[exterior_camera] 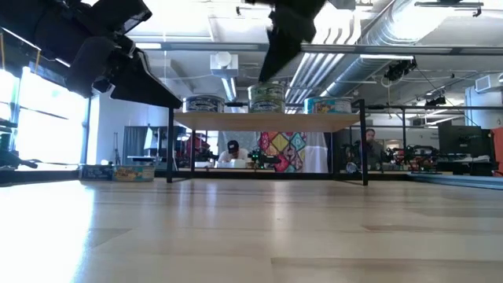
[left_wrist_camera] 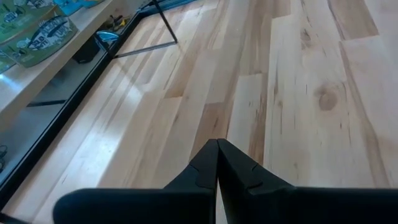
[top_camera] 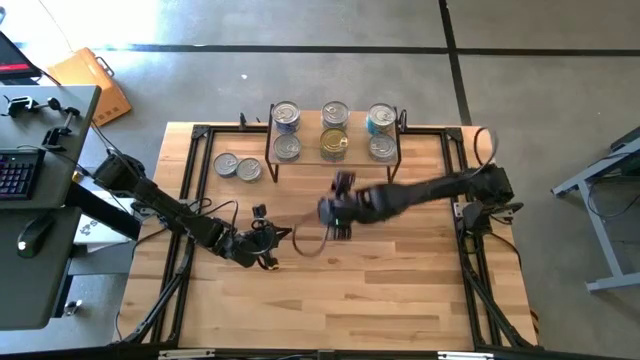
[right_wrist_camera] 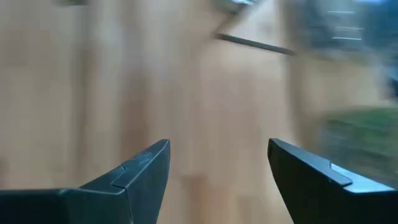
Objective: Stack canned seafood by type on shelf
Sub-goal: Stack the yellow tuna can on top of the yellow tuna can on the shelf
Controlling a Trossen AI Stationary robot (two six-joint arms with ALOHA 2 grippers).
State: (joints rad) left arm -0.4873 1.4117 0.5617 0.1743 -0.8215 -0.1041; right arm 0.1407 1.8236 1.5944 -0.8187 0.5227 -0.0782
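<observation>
The shelf (top_camera: 335,158) stands at the table's far side, its light wood top on thin black legs. Several round tins (top_camera: 335,143) sit on it in a far row and a near row, most silver-lidded, the near middle one gold. In the low view three tins (exterior_camera: 267,98) show along the shelf top (exterior_camera: 267,118). Two more silver tins (top_camera: 238,167) rest on the table left of the shelf. My right gripper (right_wrist_camera: 217,144) is open and empty, hovering just in front of the shelf (top_camera: 338,205). My left gripper (left_wrist_camera: 216,165) is shut and empty, low over the table's left middle (top_camera: 268,247).
Black metal rails (top_camera: 190,190) run along the table's left and right sides. A cable loop (top_camera: 310,242) hangs between the two grippers. A desk with a keyboard (top_camera: 15,172) stands left of the table. Bare wood (top_camera: 340,300) lies toward the near edge. People (exterior_camera: 233,151) sit in the room behind.
</observation>
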